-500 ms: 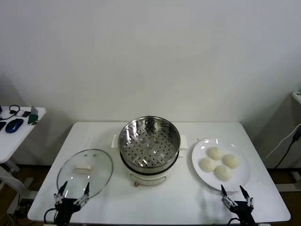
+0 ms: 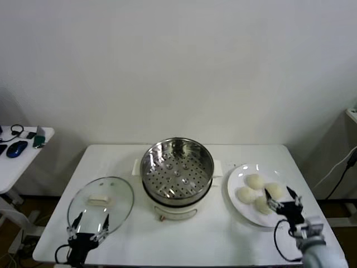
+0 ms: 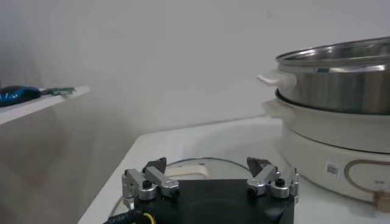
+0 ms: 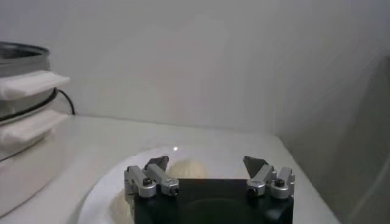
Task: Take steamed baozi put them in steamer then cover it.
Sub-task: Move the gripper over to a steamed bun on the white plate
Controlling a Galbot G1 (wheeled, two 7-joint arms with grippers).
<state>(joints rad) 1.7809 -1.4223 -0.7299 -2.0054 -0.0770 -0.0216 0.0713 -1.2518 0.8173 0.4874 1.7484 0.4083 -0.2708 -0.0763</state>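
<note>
The steamer [image 2: 177, 170] stands mid-table, a shiny steel pot with a perforated tray on a white base, with nothing on the tray. Its cover [image 2: 101, 204], a clear glass lid with a white handle, lies flat to its left. Several steamed baozi [image 2: 255, 181] sit on a white plate [image 2: 237, 178] to the right. My right gripper [image 2: 280, 196] hangs open over the plate's near right side, and one baozi [image 4: 186, 169] shows beyond its fingertips [image 4: 157, 163]. At the cover's near edge my left gripper [image 2: 89, 223] is open and holds nothing. The cover [image 3: 201, 165] lies just ahead of it.
A white side table [image 2: 22, 159] at the far left carries a blue mouse [image 2: 17, 148] and small gadgets. A black cable [image 2: 340, 170] hangs off the right side. The white table [image 2: 223, 237] ends just behind both grippers. A white wall rises behind.
My right gripper has moved forward from the table's front edge to over the plate, well above the near baozi. The left gripper has barely shifted.
</note>
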